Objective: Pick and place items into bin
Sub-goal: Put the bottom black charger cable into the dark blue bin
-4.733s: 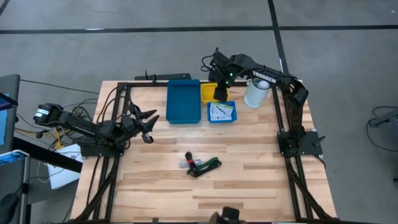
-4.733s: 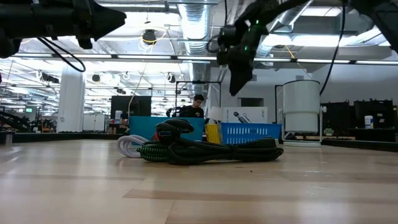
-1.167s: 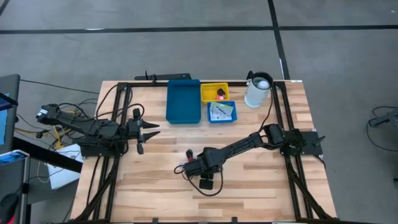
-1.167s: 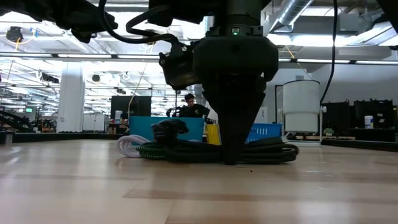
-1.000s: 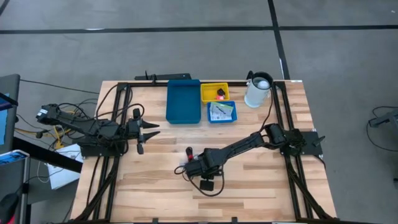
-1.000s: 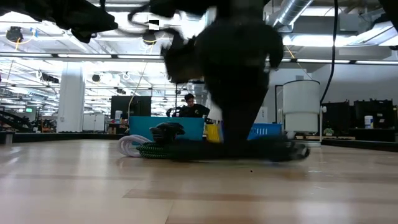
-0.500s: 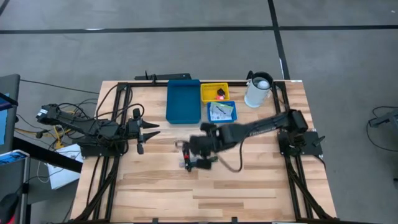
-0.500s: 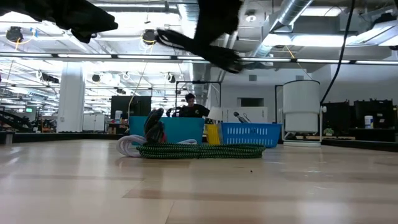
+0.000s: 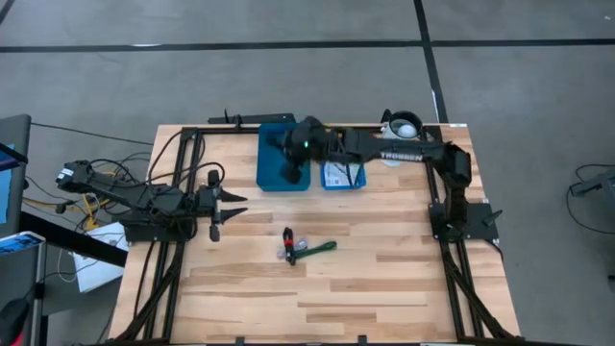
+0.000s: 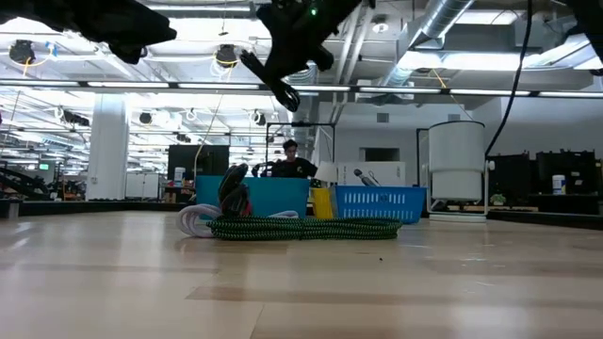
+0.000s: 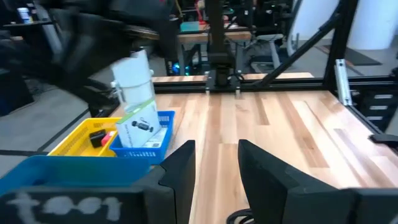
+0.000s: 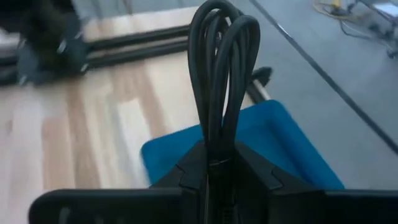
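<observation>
Carried from the tabletop's middle to its far edge, the black coiled cable (image 12: 221, 74) now hangs over the large blue bin (image 9: 282, 159), pinched in the right gripper (image 9: 292, 171). Step in hand: transport. Next: part the fingers above the bin. Remaining cables (image 9: 306, 249) lie mid-table. Left gripper (image 9: 231, 198), narrowly parted, empty, waits near the left edge.

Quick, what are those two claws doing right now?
Left gripper: open, holding nothing, parked at the table's left edge.
Right gripper: shut on a coiled black cable over the blue bin.
</observation>
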